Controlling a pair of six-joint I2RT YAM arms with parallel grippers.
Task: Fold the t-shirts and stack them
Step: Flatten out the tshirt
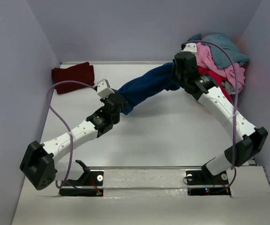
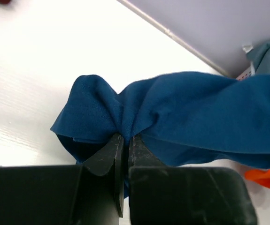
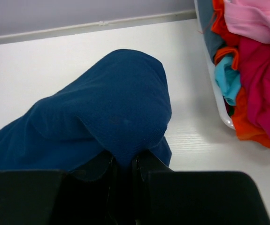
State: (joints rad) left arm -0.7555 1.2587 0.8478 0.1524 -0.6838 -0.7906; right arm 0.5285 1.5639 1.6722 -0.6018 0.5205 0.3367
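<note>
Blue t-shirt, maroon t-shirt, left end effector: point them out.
blue t-shirt [image 1: 146, 85], top external view, middle of the cloth
maroon t-shirt [image 1: 73, 74], top external view, its centre
left end effector [image 2: 125, 141], left wrist view, between its fingertips

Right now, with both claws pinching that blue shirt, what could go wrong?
1. The left gripper pinches only a small bunched fold of the blue t-shirt; it might slip out if the arms pull apart.
2. The right gripper holds the shirt close to the pile of shirts; a swing could snag or drag one out.
3. The shirt is bunched like a rope, so it may land crumpled rather than flat.
</note>
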